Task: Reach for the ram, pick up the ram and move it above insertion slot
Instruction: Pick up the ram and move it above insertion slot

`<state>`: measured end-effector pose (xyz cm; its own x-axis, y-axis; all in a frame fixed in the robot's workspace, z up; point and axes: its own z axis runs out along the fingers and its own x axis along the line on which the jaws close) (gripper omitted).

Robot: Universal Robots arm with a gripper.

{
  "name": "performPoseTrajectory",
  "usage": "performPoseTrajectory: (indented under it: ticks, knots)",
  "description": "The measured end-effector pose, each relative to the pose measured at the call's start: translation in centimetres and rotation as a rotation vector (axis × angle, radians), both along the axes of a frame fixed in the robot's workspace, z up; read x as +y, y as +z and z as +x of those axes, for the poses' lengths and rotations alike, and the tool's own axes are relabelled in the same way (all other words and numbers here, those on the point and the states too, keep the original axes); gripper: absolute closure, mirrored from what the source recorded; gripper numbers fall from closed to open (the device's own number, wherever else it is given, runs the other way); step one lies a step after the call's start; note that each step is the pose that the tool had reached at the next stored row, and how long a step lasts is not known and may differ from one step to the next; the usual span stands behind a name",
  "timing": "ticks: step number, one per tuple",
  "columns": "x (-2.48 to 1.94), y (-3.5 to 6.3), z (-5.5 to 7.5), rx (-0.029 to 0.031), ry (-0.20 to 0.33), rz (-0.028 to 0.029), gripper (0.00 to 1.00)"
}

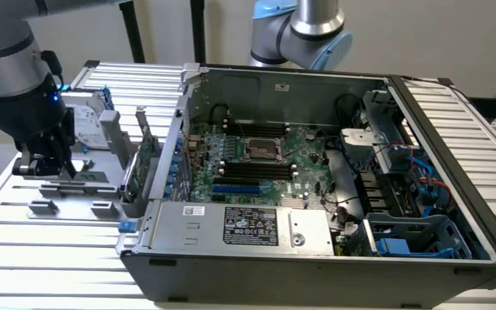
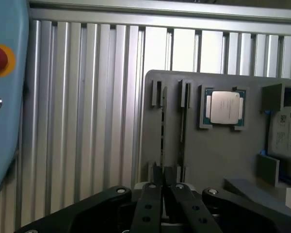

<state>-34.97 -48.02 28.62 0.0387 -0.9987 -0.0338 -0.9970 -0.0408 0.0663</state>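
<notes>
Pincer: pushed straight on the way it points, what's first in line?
The holder: the pincer looks shut on the ram standing in the holder's slot, so the slot floor is right ahead. Depth unclear.

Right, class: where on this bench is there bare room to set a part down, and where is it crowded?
Free: the slats between the grey holder and the front edge, beside the computer case on the exterior view's left; also the slats between the blue control box and the holder. Crowded: the holder, under the hand, and inside the case.
</notes>
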Motion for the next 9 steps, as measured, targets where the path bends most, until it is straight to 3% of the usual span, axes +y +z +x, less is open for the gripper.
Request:
performPoseTrajectory:
  ticks: [9]
  knots:
    - [0.0,4.08,3.8,0.0039,0.0,0.0008,0.87]
